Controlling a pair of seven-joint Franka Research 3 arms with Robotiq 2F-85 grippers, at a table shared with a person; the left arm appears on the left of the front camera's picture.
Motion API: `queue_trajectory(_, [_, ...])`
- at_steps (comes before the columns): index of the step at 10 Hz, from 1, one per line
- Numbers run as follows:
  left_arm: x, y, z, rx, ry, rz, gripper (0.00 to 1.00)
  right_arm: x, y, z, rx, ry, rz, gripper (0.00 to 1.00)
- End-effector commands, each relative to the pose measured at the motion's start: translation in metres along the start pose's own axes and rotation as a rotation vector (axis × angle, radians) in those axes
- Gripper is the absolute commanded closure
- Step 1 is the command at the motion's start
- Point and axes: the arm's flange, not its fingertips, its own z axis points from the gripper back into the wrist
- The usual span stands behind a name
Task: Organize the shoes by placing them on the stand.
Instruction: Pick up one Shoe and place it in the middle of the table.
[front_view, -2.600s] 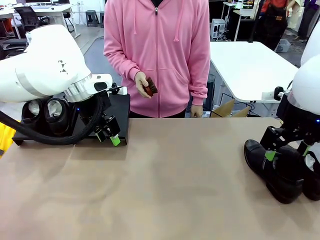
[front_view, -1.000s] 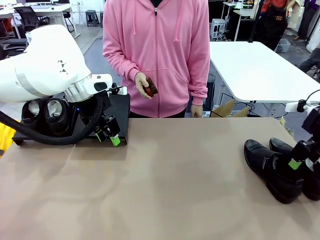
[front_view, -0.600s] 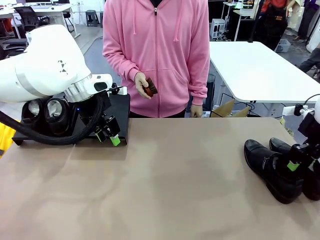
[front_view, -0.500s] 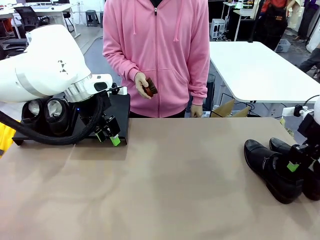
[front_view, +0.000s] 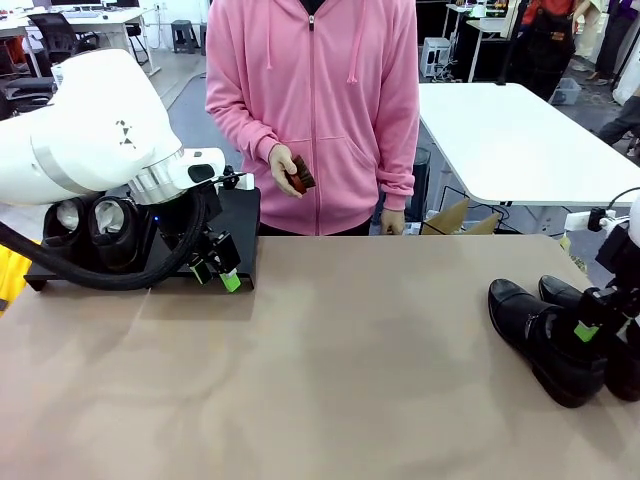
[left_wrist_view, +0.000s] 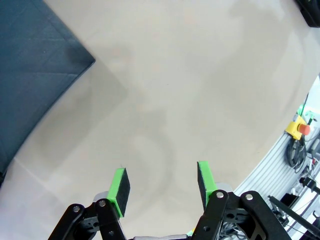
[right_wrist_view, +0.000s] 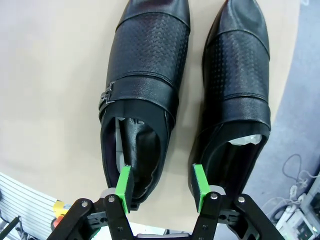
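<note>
Two shoes (right_wrist_view: 145, 60) | right end effector (right_wrist_view: 161, 186) at their adjoining heel walls, contact unclear | left end effector (left_wrist_view: 162, 184) released

— What sort of place is this?
— A robotics lab or open workshop hall: white work tables (front_view: 500, 140) on a grey floor (front_view: 185, 75), office chairs (front_view: 55, 35) behind, a red emergency stop button (left_wrist_view: 303, 129) on a yellow box

R wrist cam: I see two shoes (right_wrist_view: 192, 75) side by side on tan table (right_wrist_view: 50, 75), toes up-frame. Right gripper (right_wrist_view: 161, 186) jaws at inner heel walls of both shoes (right_wrist_view: 145, 65). One pad (right_wrist_view: 123, 187) at buckle shoe's opening, other at right-hand shoe's inner heel edge. Contact unclear.
</note>
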Motion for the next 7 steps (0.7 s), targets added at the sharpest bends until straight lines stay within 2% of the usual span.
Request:
queue_trajectory(1, [-0.0052,0.0002,0.0023,0.005,0.006,-0.008,0.29,-0.0007,0.0006,0.0021,0.000,-0.004,0.022,0.38])
queue_trajectory(7, [-0.0052,0.0002,0.0023,0.005,0.006,-0.008,0.29,0.0014,-0.0002,-0.0069,-0.005,0.001,-0.005,0.38])
